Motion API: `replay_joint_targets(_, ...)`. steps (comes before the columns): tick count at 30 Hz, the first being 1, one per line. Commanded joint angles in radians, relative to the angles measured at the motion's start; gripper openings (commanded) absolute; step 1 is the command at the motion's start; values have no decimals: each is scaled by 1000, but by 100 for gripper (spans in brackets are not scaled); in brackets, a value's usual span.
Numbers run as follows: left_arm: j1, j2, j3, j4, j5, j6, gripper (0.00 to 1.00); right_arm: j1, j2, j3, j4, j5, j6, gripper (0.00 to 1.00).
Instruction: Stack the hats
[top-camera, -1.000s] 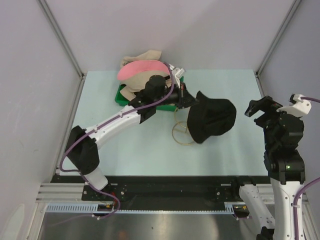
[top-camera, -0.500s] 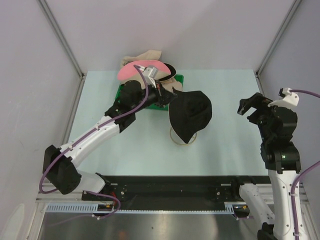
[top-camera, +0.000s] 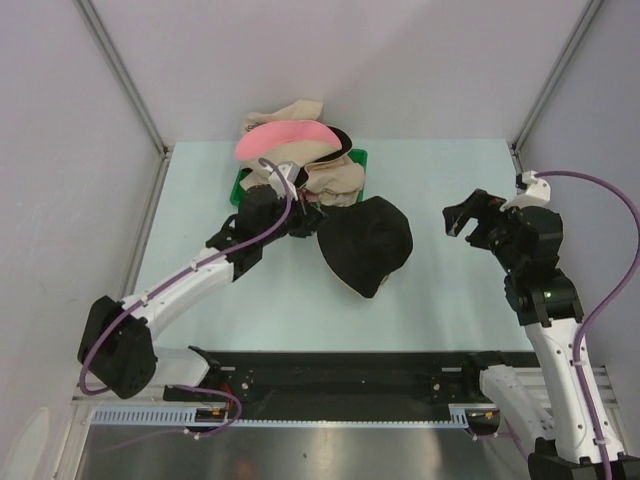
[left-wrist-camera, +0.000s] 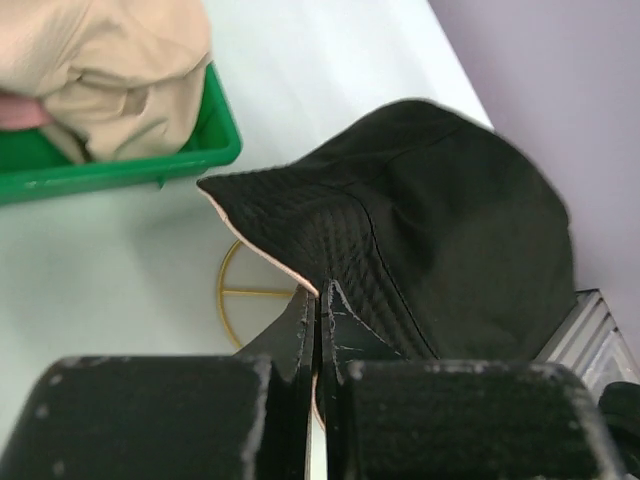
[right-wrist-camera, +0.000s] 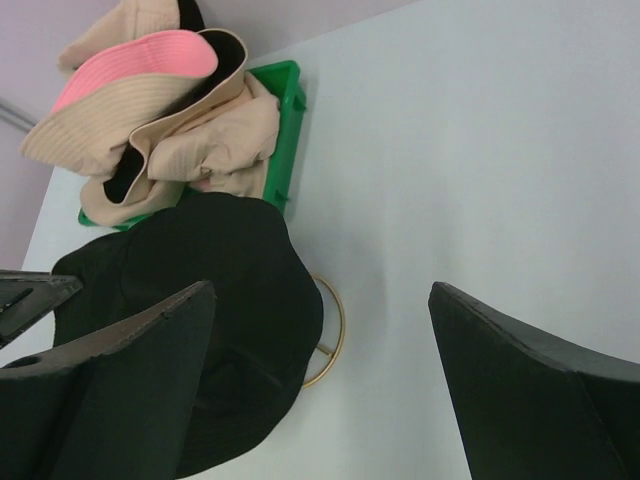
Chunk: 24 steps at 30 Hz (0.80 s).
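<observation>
One black hat (top-camera: 365, 245), pinched in left tool (left-wrist-camera: 318, 312)

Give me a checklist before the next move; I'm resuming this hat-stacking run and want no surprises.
1. Left gripper shut on the black hat at its brim: ok.
2. Right gripper open and apart from the black hat: ok.
3. Gold ring stand sits squarely under the black hat: cannot tell, mostly covered.
4. Beige hats contained inside the green tray: not ok, they hang over its rim.
5. Path between the right gripper and the black hat free: ok.
</observation>
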Motion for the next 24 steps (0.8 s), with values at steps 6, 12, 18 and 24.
replay_joint_targets(6, 12, -61, -168, 43, -45, 9, 0, 84, 31, 7, 74, 28, 7, 93)
replay_joint_targets(12, 11, -45, -243, 87, -50, 12, 0, 107, 57, 17, 85, 56, 4, 93)
replay_joint_targets(18, 6, 9, -248, 149, -28, 15, 0, 132, 77, 18, 91, 68, 3, 93)
replay_joint_targets(24, -11, 77, -271, 173, -16, 32, 0, 159, 91, 15, 102, 95, 6, 93)
